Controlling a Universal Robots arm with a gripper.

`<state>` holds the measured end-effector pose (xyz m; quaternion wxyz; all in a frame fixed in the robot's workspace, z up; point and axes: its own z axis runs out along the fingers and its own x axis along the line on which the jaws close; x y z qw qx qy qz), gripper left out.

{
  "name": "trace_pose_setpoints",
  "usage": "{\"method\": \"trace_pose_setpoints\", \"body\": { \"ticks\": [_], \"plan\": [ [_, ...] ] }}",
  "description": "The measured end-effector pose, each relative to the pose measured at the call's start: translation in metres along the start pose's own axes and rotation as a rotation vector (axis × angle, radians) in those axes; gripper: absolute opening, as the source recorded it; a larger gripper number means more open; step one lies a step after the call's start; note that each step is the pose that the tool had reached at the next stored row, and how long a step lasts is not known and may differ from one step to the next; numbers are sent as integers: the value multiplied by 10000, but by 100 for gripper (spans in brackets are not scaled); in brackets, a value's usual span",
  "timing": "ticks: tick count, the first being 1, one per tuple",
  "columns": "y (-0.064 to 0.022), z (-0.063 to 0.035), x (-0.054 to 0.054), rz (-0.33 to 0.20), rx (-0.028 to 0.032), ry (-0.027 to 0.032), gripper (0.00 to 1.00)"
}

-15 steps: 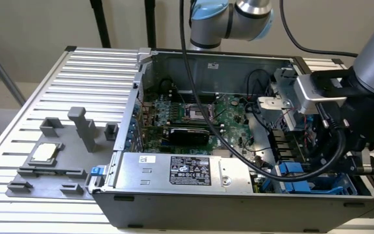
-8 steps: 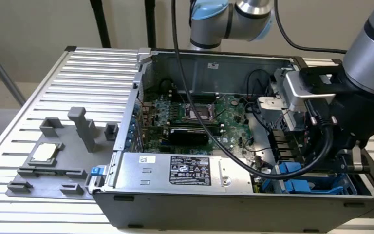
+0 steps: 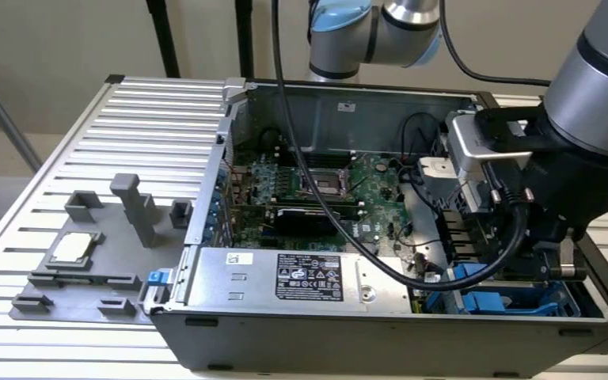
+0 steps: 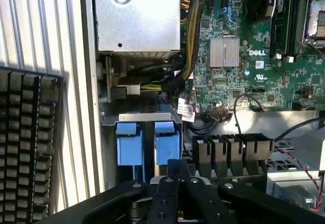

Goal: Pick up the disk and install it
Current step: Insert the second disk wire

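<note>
My pincer (image 4: 179, 176) is closed with nothing between its tips, hovering just over the blue drive bay (image 4: 147, 142) inside the case (image 3: 283, 348). The disk (image 4: 167, 141) sits slotted there, so I judge it's the seating step: pressing squarely down needs care.

We see a ribbed, light-grey metal worktop (image 3: 167, 103) set before a plain beige wall (image 3: 61, 39); black vertical posts (image 3: 161, 36) stand behind it under even light.
</note>
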<state>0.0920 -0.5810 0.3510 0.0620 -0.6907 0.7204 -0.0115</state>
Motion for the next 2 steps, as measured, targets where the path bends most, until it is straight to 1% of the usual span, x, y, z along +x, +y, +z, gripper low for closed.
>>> {"method": "trace_pose_setpoints", "body": {
  "ticks": [2],
  "plan": [
    [0,0,0,-1,0,1,11]
  ]
}}
